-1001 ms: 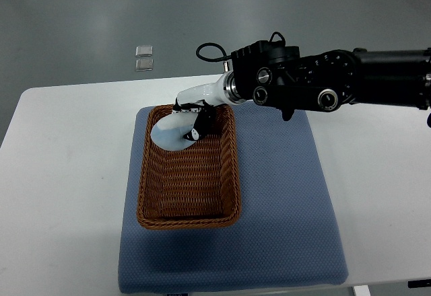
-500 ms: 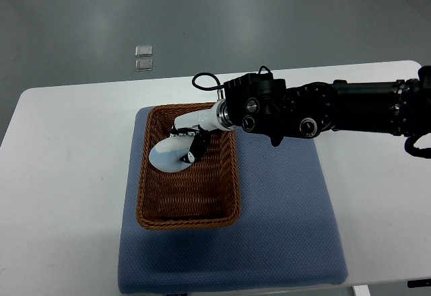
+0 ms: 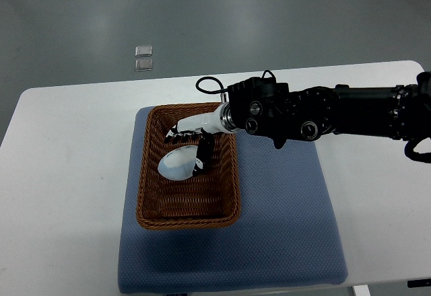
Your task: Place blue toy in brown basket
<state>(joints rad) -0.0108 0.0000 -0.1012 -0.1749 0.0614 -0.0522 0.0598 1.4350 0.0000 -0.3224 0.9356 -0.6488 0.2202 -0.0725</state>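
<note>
Reaching in from the picture's right edge, one black robot arm (image 3: pixel 337 111) extends over the bench (image 3: pixel 67 175) to a white right hand (image 3: pixel 192 126) above the far end of the brown basket (image 3: pixel 151 205).

Item: blue toy (image 3: pixel 179 163). Pale blue, rounded. Position: inside the brown basket, in its far half, lying on the woven floor just below the hand.

Item: right hand. White shell with dark fingers (image 3: pixel 176 132). The fingers point left and look spread above the toy; whether any fingertip touches the toy cannot be told from this view.

Item: brown basket. Woven wicker, rectangular, long axis running away from the robot. Sits on the left part of the blue mat (image 3: pixel 283 229).

Item: blue mat. Textured fabric, rectangular, laid on the white bench, its near edge at the bench front.

Item: bench. White top, rounded corners, bare at left and right of the mat.

Item: black cable loop (image 3: pixel 207 85), at the wrist of the arm, above the basket's far rim.

Item: two small clear squares (image 3: pixel 143 58) on the grey floor (image 3: pixel 81 20) beyond the bench.
</note>
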